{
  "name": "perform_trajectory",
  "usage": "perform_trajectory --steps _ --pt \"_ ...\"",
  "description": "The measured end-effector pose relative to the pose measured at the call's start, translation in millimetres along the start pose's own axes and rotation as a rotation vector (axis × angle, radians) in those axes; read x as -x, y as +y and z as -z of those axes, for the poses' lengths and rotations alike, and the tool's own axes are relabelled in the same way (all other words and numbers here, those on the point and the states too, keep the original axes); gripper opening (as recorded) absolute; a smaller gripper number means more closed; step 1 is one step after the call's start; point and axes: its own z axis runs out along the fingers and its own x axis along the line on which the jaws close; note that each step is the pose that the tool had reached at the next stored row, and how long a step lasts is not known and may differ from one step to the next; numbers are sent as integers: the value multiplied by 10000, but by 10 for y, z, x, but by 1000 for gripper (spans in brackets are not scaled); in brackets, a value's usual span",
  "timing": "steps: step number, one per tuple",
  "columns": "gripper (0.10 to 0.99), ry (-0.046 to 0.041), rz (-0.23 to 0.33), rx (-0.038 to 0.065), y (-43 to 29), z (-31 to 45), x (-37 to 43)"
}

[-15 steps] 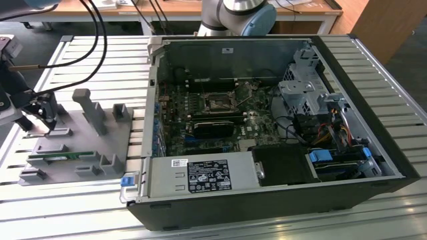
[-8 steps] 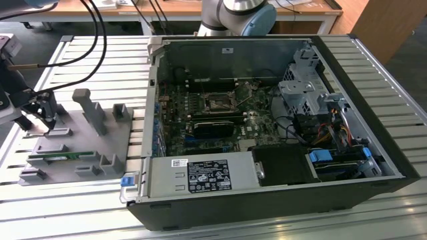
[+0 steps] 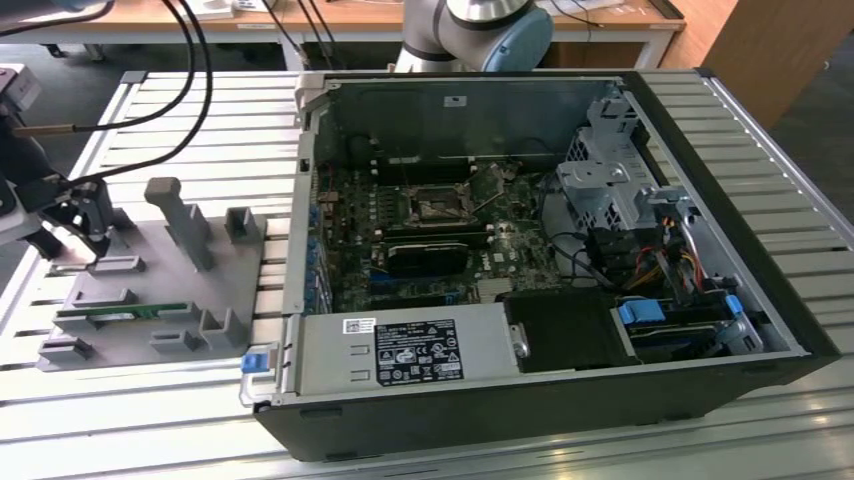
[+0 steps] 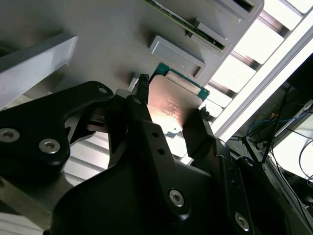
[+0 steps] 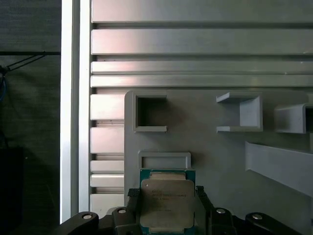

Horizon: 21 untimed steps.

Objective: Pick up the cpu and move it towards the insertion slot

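Jaws are clamped on the cpu (image 5: 167, 205), one on each of two opposite edges. Both wrist views show it, with the shiny metal lid facing up and the green board peeking out at its edge (image 4: 172, 105). I honestly can't tell if the chip is clear of the grey fixture plate (image 5: 210, 152) or touching it. It sits just beside a small rectangular frame moulded into that plate.

In the exterior view the jaws are over the plate's far-left part, at the exterior view's left. The plate lies on the slatted metal surface (image 3: 147, 405), and a green memory stick (image 3: 114, 312) rests in a holder near the plate's near edge.

The insertion slot (image 3: 434, 207) is well apart from the cpu, off to the exterior view's right. It's on the motherboard (image 3: 400, 240) inside the open computer case (image 3: 534, 420), which lies on its side. The arm's base (image 3: 478, 30) stands just beyond the case's far wall.
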Motion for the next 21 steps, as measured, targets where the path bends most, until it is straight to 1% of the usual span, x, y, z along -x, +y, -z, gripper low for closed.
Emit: perform_trajectory --steps 21 --pt "529 2 0 -1 2 59 0"
